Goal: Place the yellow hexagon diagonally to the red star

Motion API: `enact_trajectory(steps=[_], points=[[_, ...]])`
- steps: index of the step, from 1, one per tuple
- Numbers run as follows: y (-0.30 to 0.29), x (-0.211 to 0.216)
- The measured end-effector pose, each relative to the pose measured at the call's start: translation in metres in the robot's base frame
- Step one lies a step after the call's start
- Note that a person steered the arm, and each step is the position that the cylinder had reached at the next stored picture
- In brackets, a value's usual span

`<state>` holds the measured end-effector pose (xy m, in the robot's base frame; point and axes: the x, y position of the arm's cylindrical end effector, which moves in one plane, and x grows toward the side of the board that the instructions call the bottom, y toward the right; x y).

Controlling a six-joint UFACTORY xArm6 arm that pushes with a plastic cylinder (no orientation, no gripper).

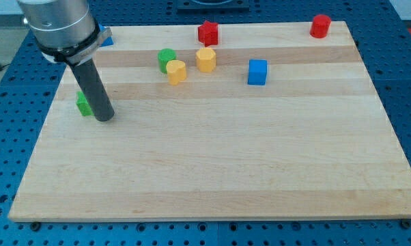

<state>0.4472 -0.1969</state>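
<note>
One camera view: the push has not begun.
The yellow hexagon (205, 59) sits just below the red star (207, 32), almost straight under it, not diagonal. My tip (105, 117) holds nothing, beside a green block (83, 104), well left of both.

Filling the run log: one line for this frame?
tip left side, beside green block | yellow hexagon directly below red star, untouched | placement: not yet done
</note>
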Motion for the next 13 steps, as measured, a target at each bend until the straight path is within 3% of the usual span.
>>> enact_trajectory(steps=[2, 4, 6, 9, 13], points=[[-0.02, -0.032], [-0.021, -0.014], [0.04, -0.008], [0.05, -0.018], [-0.022, -0.125]])
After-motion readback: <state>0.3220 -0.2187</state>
